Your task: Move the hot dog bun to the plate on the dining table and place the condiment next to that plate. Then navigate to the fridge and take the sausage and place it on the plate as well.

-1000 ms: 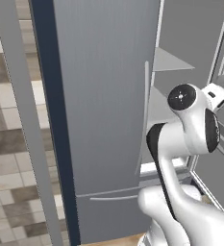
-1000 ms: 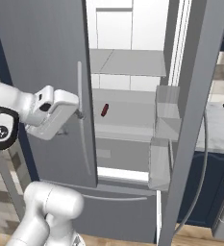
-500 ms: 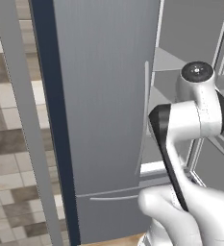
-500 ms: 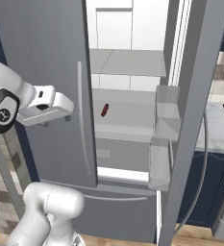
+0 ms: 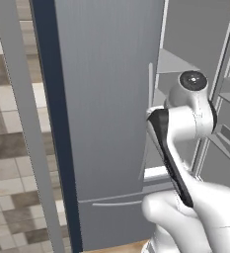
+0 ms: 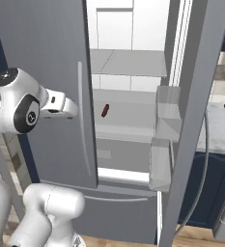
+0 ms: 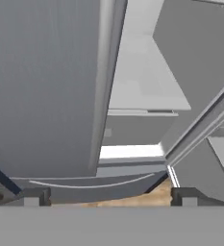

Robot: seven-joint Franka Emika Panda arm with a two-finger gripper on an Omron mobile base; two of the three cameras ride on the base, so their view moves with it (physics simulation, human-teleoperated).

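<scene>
The fridge [image 6: 41, 53] stands right in front of me, its left door [image 5: 106, 99] shut and its right door [image 6: 193, 96] swung open. The sausage [image 6: 105, 110], short and dark red-brown, lies on a white middle shelf inside. My arm [image 6: 17, 103] is raised before the shut left door. In the hand view my gripper [image 7: 108, 199] is open with nothing between its fingertips [image 7: 34, 197]. It looks along the left door's edge [image 7: 104, 86] toward the fridge's lower part. The hot dog bun, plate, dining table and condiment are out of view.
Clear door bins [image 6: 164, 128] hang on the open right door. A long curved handle [image 6: 82, 120] runs down the left door. A pale counter [image 6: 220, 130] over navy cabinets [image 6: 205, 188] lies to the right. A tiled wall [image 5: 8, 148] is left, and wooden floor [image 7: 128, 199] lies below.
My arm has swung and turned its wrist in front of the left door, so the hand points elsewhere. The gripper stays open. Fridge and sausage are unmoved.
</scene>
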